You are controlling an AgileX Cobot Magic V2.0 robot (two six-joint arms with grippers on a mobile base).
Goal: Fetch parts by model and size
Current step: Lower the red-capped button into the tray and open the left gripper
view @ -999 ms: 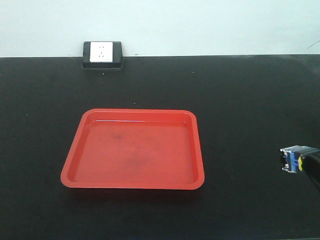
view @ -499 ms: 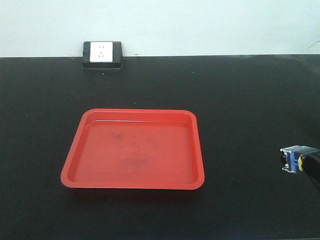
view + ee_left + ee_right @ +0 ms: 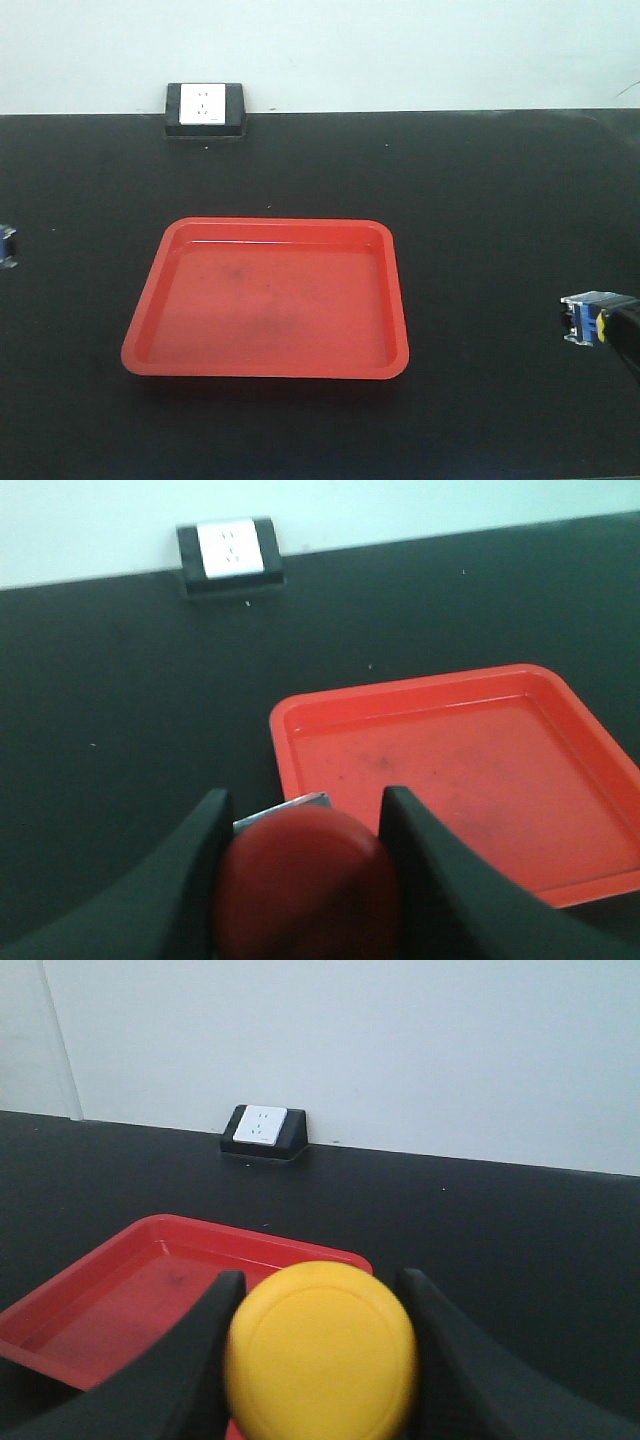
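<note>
New left switch [image 3: 5,247], seemingly; two total.

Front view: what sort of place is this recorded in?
Likely an electronics workbench: black table, socket by a bare wall, tray, a red switch in the left gripper, a yellow switch in the right gripper.

Matte black tabletop [image 3: 500,180], plain pale wall [image 3: 400,50] behind, 1 white socket box [image 3: 205,108] at the back edge
</note>
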